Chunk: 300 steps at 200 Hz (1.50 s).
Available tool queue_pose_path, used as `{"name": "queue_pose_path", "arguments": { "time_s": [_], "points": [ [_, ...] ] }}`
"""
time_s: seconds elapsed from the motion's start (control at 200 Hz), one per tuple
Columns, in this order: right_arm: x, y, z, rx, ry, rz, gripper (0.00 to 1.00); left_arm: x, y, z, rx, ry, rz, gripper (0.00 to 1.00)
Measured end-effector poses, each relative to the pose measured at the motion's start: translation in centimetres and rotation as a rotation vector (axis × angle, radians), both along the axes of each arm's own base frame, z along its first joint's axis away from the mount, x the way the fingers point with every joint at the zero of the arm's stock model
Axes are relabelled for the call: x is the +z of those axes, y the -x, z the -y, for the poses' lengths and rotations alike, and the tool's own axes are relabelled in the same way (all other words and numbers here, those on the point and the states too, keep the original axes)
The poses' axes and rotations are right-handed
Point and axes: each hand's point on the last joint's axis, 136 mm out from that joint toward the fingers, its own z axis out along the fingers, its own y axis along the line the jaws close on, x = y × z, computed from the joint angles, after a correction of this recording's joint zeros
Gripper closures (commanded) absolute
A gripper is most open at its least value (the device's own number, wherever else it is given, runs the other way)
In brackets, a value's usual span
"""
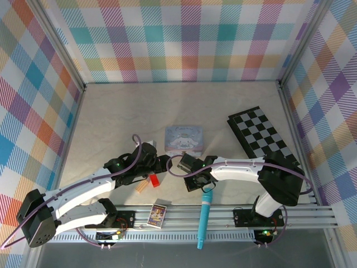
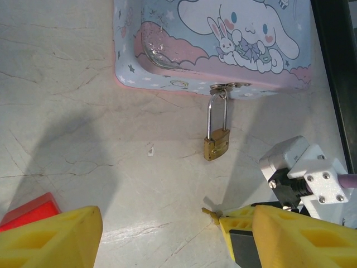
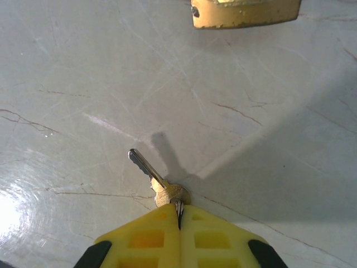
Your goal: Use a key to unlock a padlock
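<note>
Right gripper (image 3: 179, 215) clenched on key (image 3: 149, 172) at lower centre, blade pointed upper left, padlock (image 2: 216, 144) at frame centre, shackle through cartoon tin (image 2: 167, 56) clasp, left gripper (image 2: 159, 226) spread wide, holding nothing.

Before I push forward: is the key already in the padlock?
No, the key, pinched in the right tool, ends short of the padlock, with bare table between them.

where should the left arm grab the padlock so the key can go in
Take the brass body of the padlock across its two narrow side edges, coming down from above. It lies flat on the table, shackle hooked through the tin's clasp, so this leaves the bottom end facing the key free. The left fingers look open wide enough.
</note>
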Motion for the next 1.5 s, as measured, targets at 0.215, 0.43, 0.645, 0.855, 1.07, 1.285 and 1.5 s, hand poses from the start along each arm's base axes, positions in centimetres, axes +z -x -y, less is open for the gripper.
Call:
{"name": "queue_pose_path", "arguments": {
  "time_s": [0.215,0.43,0.645,0.855,1.07,1.285,1.5],
  "points": [
    [0.3,0.3,-0.2,0.037,-0.058,-0.022,1.00,0.2,0.2,0.6,-0.012,0.014,0.006,0.35],
    [2.3,-0.2,-1.3,0.049,-0.189,-0.029,1.00,0.8,-0.1,1.2,-0.003,0.051,0.020,0.41],
    [5.1,-0.5,-1.9,0.045,-0.379,-0.043,1.00,3.0,-0.3,1.6,0.019,0.185,0.089,0.44],
    [9.6,-1.6,-2.4,0.050,-0.568,-0.010,1.00,5.2,-0.1,3.2,-0.008,0.334,0.103,0.48],
    [11.8,-1.9,-2.4,0.062,-0.633,0.017,1.00,5.6,0.3,5.0,-0.063,0.388,0.061,0.58],
    [12.2,-2.1,-2.4,0.062,-0.646,0.025,1.00,5.1,0.8,6.4,-0.106,0.382,0.028,0.63],
    [12.5,-2.4,-2.3,0.050,-0.654,0.037,1.00,4.6,1.3,7.7,-0.143,0.351,0.005,0.69]
  ]
}}
